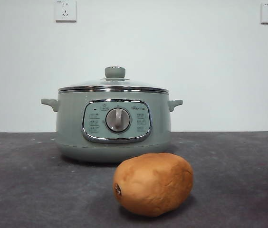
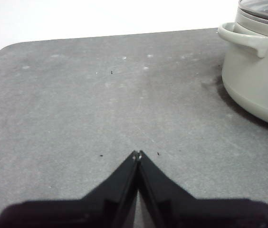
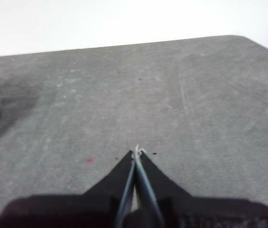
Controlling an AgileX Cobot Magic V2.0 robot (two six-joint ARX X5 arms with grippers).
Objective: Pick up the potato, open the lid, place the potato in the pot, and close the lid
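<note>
Potato hides pot base; lid on; both jaws clenched, empty

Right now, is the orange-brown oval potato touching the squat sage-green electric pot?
Apart. The front view shows the orange-brown oval potato resting nearer the camera, with its top edge hiding part of the base of the squat sage-green electric pot.

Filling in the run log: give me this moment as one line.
stage: not started | orange-brown oval potato: on table before sage-green pot | glass lid: on pot | left gripper: shut, empty | right gripper: shut, empty
</note>
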